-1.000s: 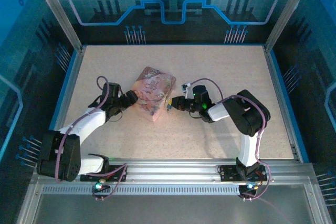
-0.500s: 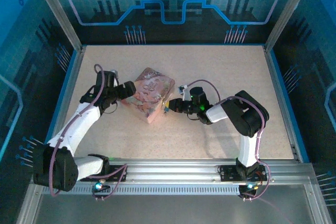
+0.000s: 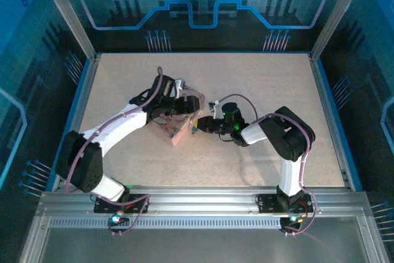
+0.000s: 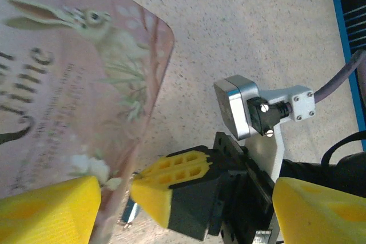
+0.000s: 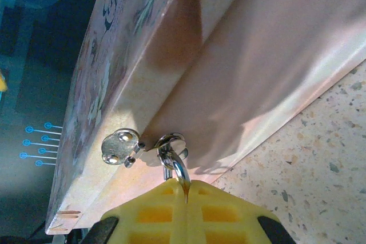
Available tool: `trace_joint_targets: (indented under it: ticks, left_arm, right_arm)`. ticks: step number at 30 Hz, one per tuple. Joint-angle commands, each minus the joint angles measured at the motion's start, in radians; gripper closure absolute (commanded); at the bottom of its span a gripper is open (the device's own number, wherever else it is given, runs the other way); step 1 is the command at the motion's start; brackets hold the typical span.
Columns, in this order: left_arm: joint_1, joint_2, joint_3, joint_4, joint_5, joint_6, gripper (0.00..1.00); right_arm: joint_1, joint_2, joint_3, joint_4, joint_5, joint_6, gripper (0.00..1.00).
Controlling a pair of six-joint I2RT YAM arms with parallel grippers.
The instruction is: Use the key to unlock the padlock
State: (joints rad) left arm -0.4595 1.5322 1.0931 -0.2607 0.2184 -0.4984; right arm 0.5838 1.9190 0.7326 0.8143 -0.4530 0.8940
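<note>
The padlock hangs from the metal hasp (image 5: pixel 120 146) on the side of the pink picture box (image 5: pixel 229 55). Its silver shackle (image 5: pixel 174 161) runs through the hasp ring and down between my right gripper's (image 5: pixel 186 186) yellow fingers, which are shut on it; the padlock body is hidden there. The right gripper (image 3: pixel 196 126) sits at the box's (image 3: pixel 180 133) right side. My left gripper (image 3: pixel 178 108) hovers over the box top, jaws wide open and empty. In the left wrist view its fingers (image 4: pixel 46 212) frame the right gripper's fingers (image 4: pixel 171 181) beside the box (image 4: pixel 68 84). The key is out of view.
The right wrist camera (image 4: pixel 246 107) and its purple cable (image 4: pixel 343 78) lie close in front of my left gripper. Speckled tabletop (image 3: pixel 258 78) stretches behind and to the right of the box. Blue rails (image 3: pixel 329 115) and metal posts border the table.
The left arm has swung from the box's left side across and over its top. The box has turned and shifted a little. The right gripper has stayed at the hasp.
</note>
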Motion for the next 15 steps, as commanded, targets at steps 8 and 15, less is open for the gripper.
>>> trace_joint_targets:
  ticks: [8, 15]
  left_arm:
    - [-0.026, 0.108, 0.03, 0.054, 0.07, -0.039, 0.2]
    - [-0.026, 0.074, -0.086, 0.061, 0.048, -0.044, 0.2]
  right_arm:
    - [0.017, -0.004, 0.017, 0.04, -0.022, 0.016, 1.0]
    - [0.008, 0.023, 0.017, 0.095, -0.027, 0.041, 1.0]
